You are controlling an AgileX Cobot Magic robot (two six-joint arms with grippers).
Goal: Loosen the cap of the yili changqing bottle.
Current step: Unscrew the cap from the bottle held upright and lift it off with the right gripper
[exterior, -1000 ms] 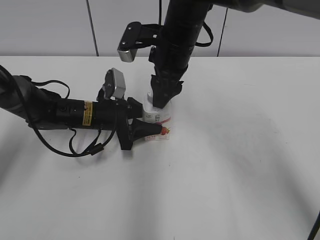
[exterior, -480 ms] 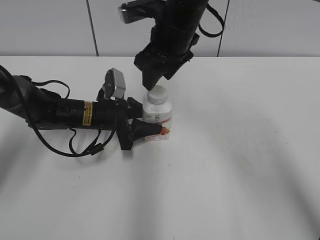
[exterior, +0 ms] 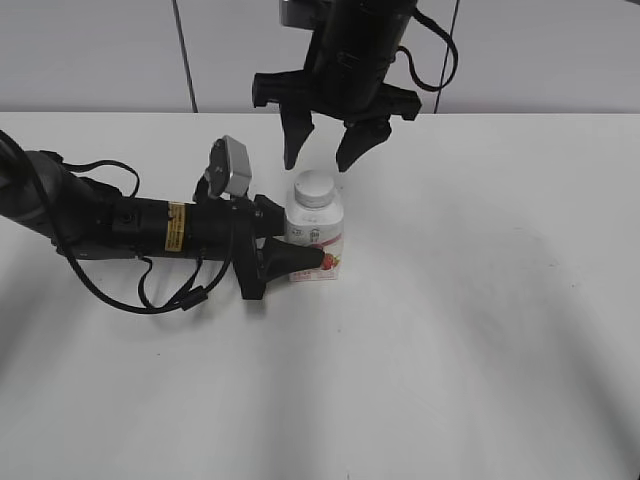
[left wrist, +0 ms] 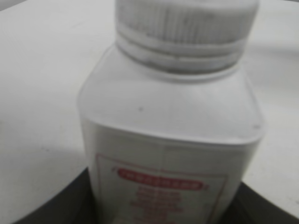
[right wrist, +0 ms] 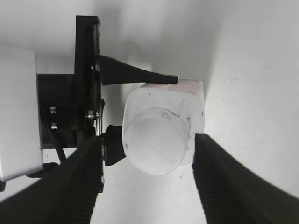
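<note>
The yili changqing bottle [exterior: 316,238] stands upright on the white table, white with a pink-red label, its white cap [exterior: 314,187] on the neck. My left gripper [exterior: 305,258] lies low from the left and is shut on the bottle's body. In the left wrist view the bottle [left wrist: 170,140] and cap [left wrist: 187,28] fill the frame. My right gripper [exterior: 325,150] hangs open just above the cap, not touching it. From above, the right wrist view shows the cap [right wrist: 155,141] between the spread fingers [right wrist: 79,179], with the bottle [right wrist: 180,95] under it.
The white table [exterior: 480,330] spreads to the right and front of the bottle. A grey panelled wall [exterior: 100,50] runs behind the table. The left arm's body and cables [exterior: 110,225] lie across the table's left side.
My right gripper has let go of the cap, risen off the bottle and turned. The bottle and left gripper have not moved.
</note>
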